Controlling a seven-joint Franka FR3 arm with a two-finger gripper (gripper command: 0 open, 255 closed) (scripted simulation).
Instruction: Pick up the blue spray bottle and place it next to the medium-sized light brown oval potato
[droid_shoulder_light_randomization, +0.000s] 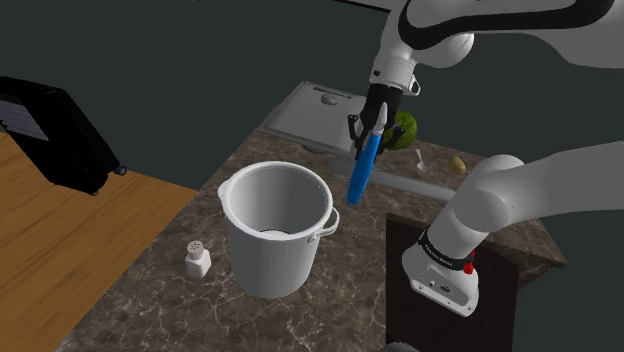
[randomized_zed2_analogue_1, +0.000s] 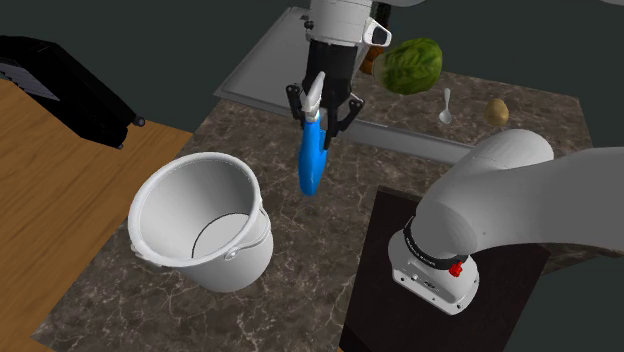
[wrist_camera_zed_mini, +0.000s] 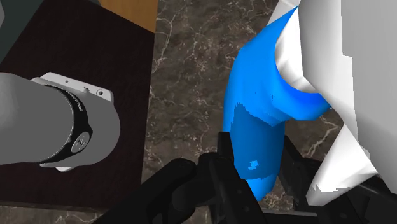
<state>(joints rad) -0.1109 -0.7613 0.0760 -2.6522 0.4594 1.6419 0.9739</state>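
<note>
Blue spray bottle (droid_shoulder_light_randomization: 361, 172), clasped near its white head by the closed gripper (droid_shoulder_light_randomization: 373, 127), hangs tilted above the worktop's (droid_shoulder_light_randomization: 150, 290) middle. Potato (droid_shoulder_light_randomization: 457, 164) lies near the far edge. Risk: released at this tilt, the bottle could topple and roll.
</note>
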